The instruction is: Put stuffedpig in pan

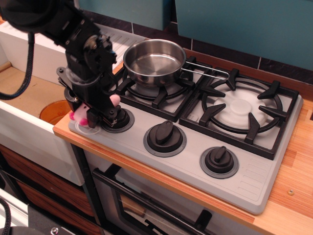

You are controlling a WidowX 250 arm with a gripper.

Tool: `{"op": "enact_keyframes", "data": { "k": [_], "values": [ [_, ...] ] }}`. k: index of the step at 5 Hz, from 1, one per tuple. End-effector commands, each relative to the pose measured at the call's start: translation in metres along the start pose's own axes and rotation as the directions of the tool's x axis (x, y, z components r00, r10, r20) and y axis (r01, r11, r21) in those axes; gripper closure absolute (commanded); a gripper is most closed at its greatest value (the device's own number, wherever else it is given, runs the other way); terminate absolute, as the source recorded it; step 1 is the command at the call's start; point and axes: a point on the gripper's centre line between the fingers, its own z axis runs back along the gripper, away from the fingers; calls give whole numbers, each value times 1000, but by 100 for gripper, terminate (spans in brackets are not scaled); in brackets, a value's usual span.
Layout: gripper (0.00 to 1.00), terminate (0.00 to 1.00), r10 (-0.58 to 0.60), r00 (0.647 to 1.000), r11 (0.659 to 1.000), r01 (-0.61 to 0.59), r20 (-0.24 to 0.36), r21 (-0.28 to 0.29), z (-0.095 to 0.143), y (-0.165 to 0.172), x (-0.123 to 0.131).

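Observation:
The stuffedpig [77,115] is a small pink plush. It shows on both sides of my gripper [98,115], which is shut on it low over the stove's front left corner, beside the left knob [119,119]. Most of the pig is hidden by the fingers, and its white string loop [81,129] rests on the grey stove top. The pan [154,61] is a round shiny steel pan. It stands empty on the back left burner, up and to the right of the gripper, with its wire handle [208,71] pointing right.
Black grates [239,110] cover both burners. Two more knobs [165,137] [219,160] line the stove's front. An orange bowl [56,110] lies in the sink to the left. A white drying rack [110,41] lies behind the arm, with the wooden counter [293,196] at right.

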Motion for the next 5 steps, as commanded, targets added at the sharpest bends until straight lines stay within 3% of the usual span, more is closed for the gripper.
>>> {"op": "enact_keyframes", "data": {
  "k": [1, 2, 3, 5],
  "values": [
    [100, 0, -16, 1000, 995, 18, -21, 94, 70, 24, 24],
    [100, 0, -33, 999, 993, 37, -39, 112, 94, 28, 41],
    [100, 0, -54, 998, 992, 59, -42, 111, 103, 30, 65],
    [100, 0, -76, 997, 992, 77, -8, 97, 83, 25, 108]
  ]
}}
